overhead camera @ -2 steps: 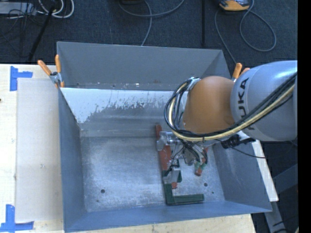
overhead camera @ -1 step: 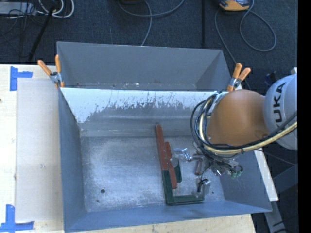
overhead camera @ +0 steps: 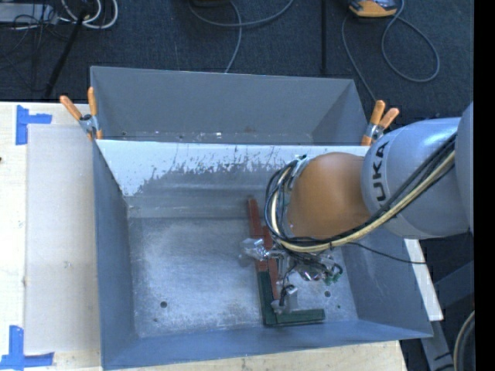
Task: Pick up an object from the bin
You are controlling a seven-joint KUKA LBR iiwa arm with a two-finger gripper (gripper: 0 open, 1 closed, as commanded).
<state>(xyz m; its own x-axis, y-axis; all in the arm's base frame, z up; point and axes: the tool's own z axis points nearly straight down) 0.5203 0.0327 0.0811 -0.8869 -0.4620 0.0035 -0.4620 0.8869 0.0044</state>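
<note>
1. Your claw hangs low in the lower right of the bin, over a dark green L-shaped piece.
2. A reddish-brown bar lies just above.
3. You cannot tell whether the claw is apart or together.

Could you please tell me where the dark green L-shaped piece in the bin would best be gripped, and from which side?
Probably by the short leg of the dark green L-shaped piece, coming from above and closing across its narrow width: it lies flat, and that leg is clear, while the long leg runs beside the reddish-brown bar.
</note>
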